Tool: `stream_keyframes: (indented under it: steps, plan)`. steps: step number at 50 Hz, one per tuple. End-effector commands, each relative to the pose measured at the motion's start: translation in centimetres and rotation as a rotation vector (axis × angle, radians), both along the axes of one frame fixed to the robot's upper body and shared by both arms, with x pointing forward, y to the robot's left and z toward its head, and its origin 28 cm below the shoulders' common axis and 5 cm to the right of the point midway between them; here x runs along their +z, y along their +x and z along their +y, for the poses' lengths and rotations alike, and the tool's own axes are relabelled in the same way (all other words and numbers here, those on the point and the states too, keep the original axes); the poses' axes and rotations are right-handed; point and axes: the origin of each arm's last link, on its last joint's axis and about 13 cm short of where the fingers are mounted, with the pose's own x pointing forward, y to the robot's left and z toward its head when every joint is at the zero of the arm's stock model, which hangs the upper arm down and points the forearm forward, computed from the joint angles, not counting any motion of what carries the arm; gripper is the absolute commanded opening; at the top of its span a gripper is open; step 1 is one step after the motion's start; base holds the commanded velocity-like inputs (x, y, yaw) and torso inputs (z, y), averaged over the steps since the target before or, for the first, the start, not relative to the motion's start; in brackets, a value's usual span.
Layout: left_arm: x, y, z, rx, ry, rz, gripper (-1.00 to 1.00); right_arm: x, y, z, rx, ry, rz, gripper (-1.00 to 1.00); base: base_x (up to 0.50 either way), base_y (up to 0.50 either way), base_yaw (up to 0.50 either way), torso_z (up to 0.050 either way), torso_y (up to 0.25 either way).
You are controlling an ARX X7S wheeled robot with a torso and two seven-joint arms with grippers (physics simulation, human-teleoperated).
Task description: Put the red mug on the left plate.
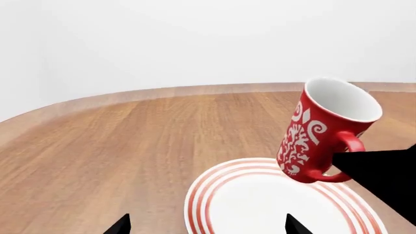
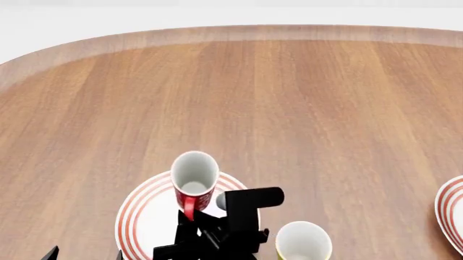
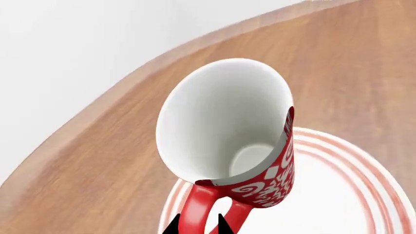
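Wood-grain counter [image 2: 311, 108] with a rounded far edge, white wall behind. Right tool [image 3: 198, 225] pinches the red mug [image 2: 194, 181] by its loop handle; mug tilted, raised above the left plate [image 2: 141, 216], which sits by the counter's near edge. Left tool [image 1: 204, 226] low beside that plate, its 2 tips spread, grasping nothing. Yellow mug [image 2: 303, 242] stands near the plate. Second plate [image 2: 452, 214] at the counter's right edge.

In the head view the right end effector [image 2: 190, 218] and its arm hide the near part of the left plate [image 2: 137, 216], whose lower rim the frame cuts off. A second plate [image 2: 450, 211] is cropped at the right edge, and the yellow mug [image 2: 304, 242] at the bottom.
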Motion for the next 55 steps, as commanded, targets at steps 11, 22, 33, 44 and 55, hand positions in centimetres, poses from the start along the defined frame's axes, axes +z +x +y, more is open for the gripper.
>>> stream_keyframes:
  steps: [11,22,33,44,55]
  plan:
    - [0.0,0.0,0.0,0.002,0.001,0.0,1.0,-1.4,0.7,0.0,0.01,0.054,0.047,-1.0,0.0,0.0,0.0,0.0,0.001]
    - [0.0,0.0,0.0,0.001,0.001,-0.001,1.0,-2.4,1.0,0.1,0.011,0.024,0.065,-1.0,0.0,0.0,0.0,0.0,0.0]
    - [0.0,0.0,0.0,-0.001,0.001,0.001,1.0,-2.9,1.2,0.3,0.017,-0.002,0.077,-1.0,0.0,0.0,0.0,0.0,0.0]
    - [0.0,0.0,0.0,-0.001,0.0,0.001,1.0,-3.4,1.4,0.4,0.027,-0.03,0.084,-1.0,0.0,0.0,0.0,0.0,0.001]
    - [0.0,0.1,0.0,-0.001,0.001,0.0,1.0,-4.0,1.5,0.1,0.015,-0.047,0.098,-1.0,0.0,0.0,0.0,0.0,0.0]
